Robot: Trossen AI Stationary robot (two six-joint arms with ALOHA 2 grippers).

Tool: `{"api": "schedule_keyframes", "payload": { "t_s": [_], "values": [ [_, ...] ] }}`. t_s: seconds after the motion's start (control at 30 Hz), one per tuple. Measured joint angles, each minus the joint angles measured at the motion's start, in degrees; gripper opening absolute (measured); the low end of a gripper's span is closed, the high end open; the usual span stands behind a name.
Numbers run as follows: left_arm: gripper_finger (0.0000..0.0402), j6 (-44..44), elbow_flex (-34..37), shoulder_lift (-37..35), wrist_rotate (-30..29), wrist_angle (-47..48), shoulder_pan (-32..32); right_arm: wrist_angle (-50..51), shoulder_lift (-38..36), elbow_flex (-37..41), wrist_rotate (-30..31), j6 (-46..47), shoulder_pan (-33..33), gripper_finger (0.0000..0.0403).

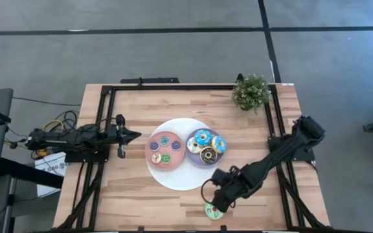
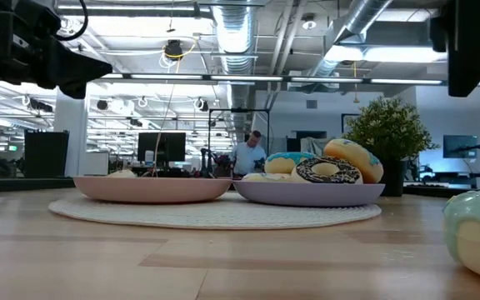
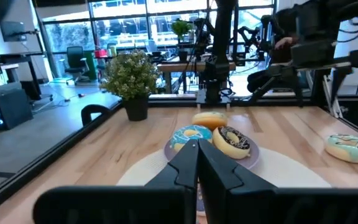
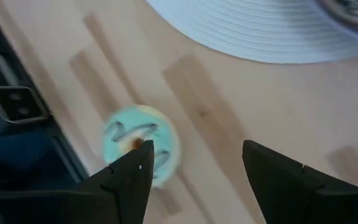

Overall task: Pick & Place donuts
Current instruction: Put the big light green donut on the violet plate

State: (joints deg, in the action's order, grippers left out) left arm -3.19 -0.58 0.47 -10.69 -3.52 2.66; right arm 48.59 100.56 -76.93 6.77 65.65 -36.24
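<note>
One mint-green iced donut lies flat on the wood near the table's near edge, also seen as the donut and the donut. My right gripper hovers open above it, and the donut sits under one finger rather than between the two. Large blue, tan and brown donuts are piled in the purple plate. Small donuts lie in the pink plate. My left gripper waits shut, level, left of the plates.
Both plates stand on a round white mat at the table's middle. A potted plant stands at the far right corner. Black frame rails run along the table's sides. Bare wood shows near the table's near left.
</note>
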Motion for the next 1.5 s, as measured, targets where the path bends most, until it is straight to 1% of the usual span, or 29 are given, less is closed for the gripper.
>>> {"api": "schedule_keyframes", "payload": {
  "t_s": [0.2, 0.33, 0.4, 0.47, 0.63, 0.77, 0.93, 1.03, 1.17, 1.27, 1.33, 1.4, 1.5],
  "values": [
    [0.0, 0.07, 0.02, 0.0, -0.05, 0.02, 0.0, -1.08, 5.87, -3.62, -2.96, 0.31, 0.71, 0.0235],
    [0.0, 0.09, 0.04, 0.0, -0.05, 0.04, 0.0, -0.6, 10.48, -5.96, -8.47, -0.84, 0.77, 0.0235],
    [0.0, 0.12, 0.04, 0.0, -0.05, 0.04, 0.0, 0.96, 12.05, -6.9, -9.0, -1.07, 0.68, 0.0235],
    [0.0, 0.2, 0.04, 0.0, -0.05, 0.04, 0.0, 0.48, 13.36, -7.45, -9.5, -1.15, 0.6, 0.0235],
    [0.0, 0.2, 0.04, 0.0, -0.07, 0.06, 0.0, -0.06, 15.06, -7.45, -10.12, -1.05, 0.69, 0.0235],
    [0.0, 0.2, 0.07, 0.0, -0.09, 0.06, 0.0, -1.47, 15.1, -7.11, -10.3, -1.11, 0.62, 0.0235],
    [0.0, 0.2, 0.07, 0.0, -0.09, 0.08, 0.0, -0.95, 15.1, -6.85, -10.09, -1.14, 0.4, 0.0235],
    [0.0, 0.2, 0.09, 0.0, -0.11, 0.08, 0.0, -1.56, 16.7, -6.51, -10.52, -1.18, 0.29, 0.0235],
    [0.0, 0.2, 0.09, 0.0, -0.14, 0.08, 0.0, -1.72, 19.58, -6.74, -14.55, -2.11, 0.02, 0.0235],
    [0.0, 0.2, 0.09, 0.02, -0.14, 0.1, 0.0, -1.08, 20.56, -7.43, -15.16, -3.2, 0.12, 0.0233],
    [0.0, 0.2, 0.09, 0.02, -0.14, 0.1, 0.0, -0.07, 20.52, -8.14, -13.79, -4.12, 0.08, 0.0226],
    [0.0, 0.2, 0.09, 0.02, -0.14, 0.1, 0.0, 1.11, 20.28, -8.74, -12.37, -5.0, -0.06, 0.021],
    [0.0, 0.2, 0.09, 0.02, -0.15, 0.1, 0.0, 4.47, 19.51, -10.51, -10.54, -6.63, 0.54, 0.0171]
  ]
}}
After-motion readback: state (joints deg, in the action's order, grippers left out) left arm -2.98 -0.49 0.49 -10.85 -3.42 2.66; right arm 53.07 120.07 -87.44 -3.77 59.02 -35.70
